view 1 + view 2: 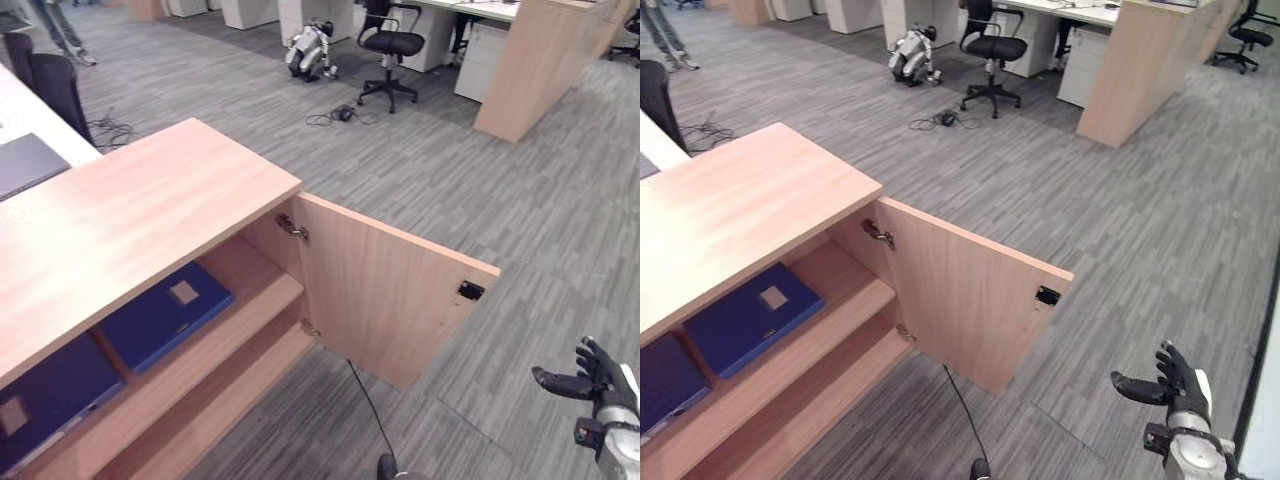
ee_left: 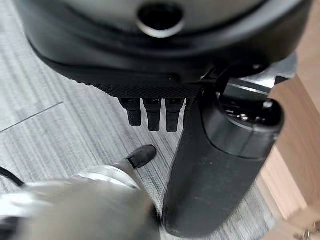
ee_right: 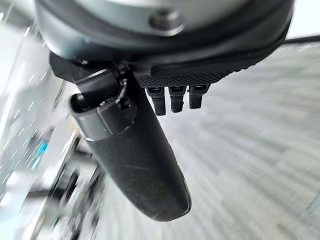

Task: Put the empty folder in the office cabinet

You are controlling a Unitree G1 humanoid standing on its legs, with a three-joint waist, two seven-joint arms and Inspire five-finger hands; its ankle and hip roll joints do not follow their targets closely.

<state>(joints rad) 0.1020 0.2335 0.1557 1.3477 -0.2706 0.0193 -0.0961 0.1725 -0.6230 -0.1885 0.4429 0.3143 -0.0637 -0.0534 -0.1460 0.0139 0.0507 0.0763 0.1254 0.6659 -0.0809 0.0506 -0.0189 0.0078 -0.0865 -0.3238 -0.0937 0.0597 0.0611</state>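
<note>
The low wooden office cabinet (image 1: 130, 210) stands at the left with its door (image 1: 385, 290) swung wide open. Two blue folders lie flat on its upper shelf: one (image 1: 165, 312) near the door side, the other (image 1: 45, 400) further left. My right hand (image 1: 600, 385) hovers over the carpet at the lower right, well away from the door, open and holding nothing. My left hand (image 2: 210, 165) hangs above the floor beside a wooden panel, its fingers (image 2: 150, 112) straight and empty.
A white desk at the far left carries a flat dark grey item (image 1: 25, 165), with a black chair (image 1: 55, 85) behind it. Further back are an office chair (image 1: 392, 50), a robot dog (image 1: 310, 50), a wooden desk end (image 1: 540, 65) and a person's legs (image 1: 60, 30).
</note>
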